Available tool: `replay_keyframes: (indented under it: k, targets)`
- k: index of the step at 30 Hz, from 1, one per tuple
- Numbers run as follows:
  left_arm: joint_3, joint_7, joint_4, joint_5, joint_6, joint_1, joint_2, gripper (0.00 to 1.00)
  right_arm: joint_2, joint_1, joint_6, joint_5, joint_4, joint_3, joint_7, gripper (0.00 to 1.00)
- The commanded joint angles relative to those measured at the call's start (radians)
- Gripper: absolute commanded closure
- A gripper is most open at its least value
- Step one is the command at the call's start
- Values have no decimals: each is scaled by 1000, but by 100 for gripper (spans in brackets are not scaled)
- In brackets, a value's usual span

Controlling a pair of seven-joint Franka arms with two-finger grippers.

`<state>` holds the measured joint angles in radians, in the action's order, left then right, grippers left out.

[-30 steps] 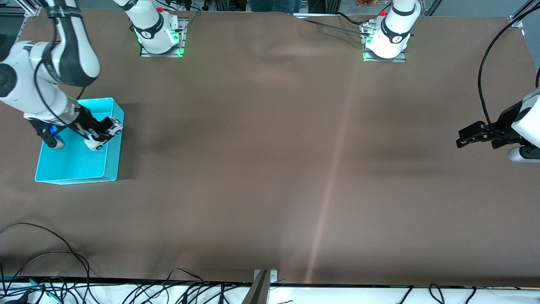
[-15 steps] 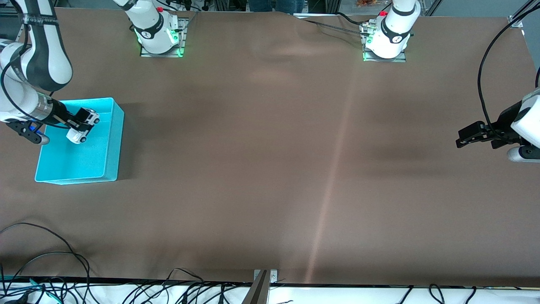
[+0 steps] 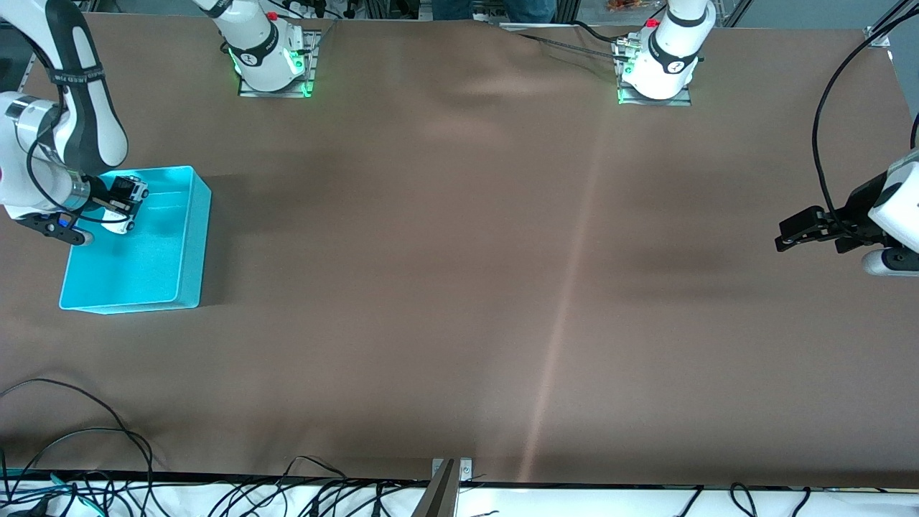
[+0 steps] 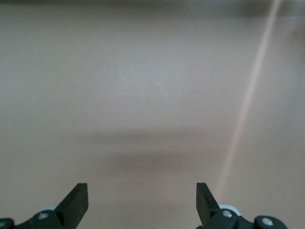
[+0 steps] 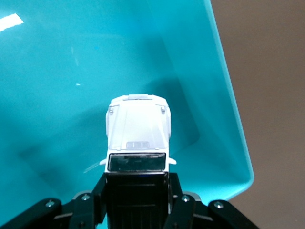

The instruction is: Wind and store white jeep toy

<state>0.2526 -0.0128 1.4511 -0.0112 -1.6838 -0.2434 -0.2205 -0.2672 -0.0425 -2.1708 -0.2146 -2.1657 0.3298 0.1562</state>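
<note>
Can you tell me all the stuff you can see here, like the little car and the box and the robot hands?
white jeep toy: one, white with black roof, held in the air over the bin
turquoise bin: one, turquoise, on the table at the right arm's end
table: one, with a smooth brown top
cables: several, black, along the table edge nearest the front camera
right end effector: one, black, shut on the jeep, over the bin
left end effector: one, black, open, waiting over the bare table top at the left arm's end
</note>
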Motion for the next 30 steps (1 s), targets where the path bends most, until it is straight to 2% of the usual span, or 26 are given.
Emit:
replay_keyframes:
  k: [1, 9, 11, 13, 14, 15, 16, 20, 24, 30]
  targets:
    - [-3, 22, -20, 17, 18, 3, -6, 0, -59, -33, -82, -23, -11, 3, -27, 100]
    - [-1, 22, -20, 17, 18, 4, -6, 0, -127, -40, -162, -23, -31, 3, -26, 100]
    - [-1, 22, -20, 17, 18, 4, -6, 0, -130, -39, -161, -23, -31, 3, -26, 82]
    - [-1, 22, -20, 17, 18, 4, -6, 0, -133, -39, -161, -23, -36, 2, -15, 54]
    - [-1, 22, -20, 17, 18, 4, -6, 0, -133, -39, -162, -23, -37, 2, -14, 43]
    - [-1, 22, -20, 17, 18, 4, -6, 0, -133, -39, -162, -23, -39, 2, -12, 25]
    - [-1, 22, -20, 17, 18, 4, -6, 0, -132, -39, -162, -23, -39, 2, -12, 16]
    - [-1, 22, -20, 17, 18, 4, -6, 0, -119, -37, -159, -22, -37, -2, 22, 7]
    - [-1, 22, -20, 17, 18, 4, -6, 0, -63, -31, -139, -22, -34, -9, 55, 0]
    - [-1, 22, -20, 17, 18, 4, -6, 0, 2, -30, -47, -22, -3, -48, 155, 0]
